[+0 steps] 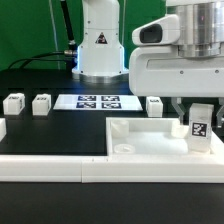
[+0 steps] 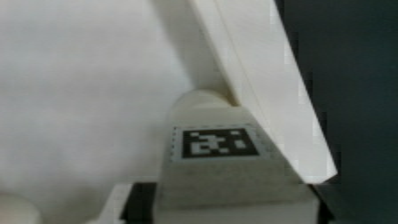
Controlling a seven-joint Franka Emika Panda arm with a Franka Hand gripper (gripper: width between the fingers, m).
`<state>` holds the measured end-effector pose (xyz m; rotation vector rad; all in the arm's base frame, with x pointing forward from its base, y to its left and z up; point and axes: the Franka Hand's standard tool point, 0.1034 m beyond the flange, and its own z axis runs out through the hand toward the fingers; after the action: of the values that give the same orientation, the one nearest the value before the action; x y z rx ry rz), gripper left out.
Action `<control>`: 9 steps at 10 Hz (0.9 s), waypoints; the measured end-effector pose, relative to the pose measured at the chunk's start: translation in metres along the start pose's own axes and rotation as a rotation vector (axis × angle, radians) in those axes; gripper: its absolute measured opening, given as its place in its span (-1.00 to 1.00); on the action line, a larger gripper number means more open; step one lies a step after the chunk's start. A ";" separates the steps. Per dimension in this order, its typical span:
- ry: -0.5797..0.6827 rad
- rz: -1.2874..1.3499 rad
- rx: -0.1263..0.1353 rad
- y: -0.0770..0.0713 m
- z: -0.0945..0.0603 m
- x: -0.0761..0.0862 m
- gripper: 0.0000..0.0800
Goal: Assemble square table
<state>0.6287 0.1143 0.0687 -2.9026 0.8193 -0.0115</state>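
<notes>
The square table's white slab (image 1: 150, 142) lies flat at the front right of the black table. An upright white leg (image 1: 199, 128) with a black-and-white tag stands at the slab's edge on the exterior view's right. My gripper (image 1: 198, 124) is down over this leg, a finger on each side. In the wrist view the tagged leg (image 2: 217, 150) fills the space between my dark fingers (image 2: 143, 203), which press against its sides; my gripper (image 2: 228, 206) is shut on it. The slab's raised rim (image 2: 249, 80) runs diagonally past the leg.
Two loose legs (image 1: 14, 103) (image 1: 42, 103) sit on the exterior view's left and a third (image 1: 155, 106) stands behind the slab. The marker board (image 1: 98, 101) lies at the middle back. A long white rail (image 1: 50, 166) borders the front. The robot base (image 1: 98, 45) stands behind.
</notes>
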 end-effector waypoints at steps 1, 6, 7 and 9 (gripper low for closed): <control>0.000 0.076 0.001 0.000 0.000 0.000 -0.28; -0.033 0.923 0.021 0.001 -0.001 0.002 -0.28; -0.053 1.116 0.034 -0.001 -0.001 0.001 -0.28; -0.061 1.221 0.040 -0.001 0.000 0.001 -0.10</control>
<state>0.6300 0.1146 0.0693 -1.8848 2.3060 0.1654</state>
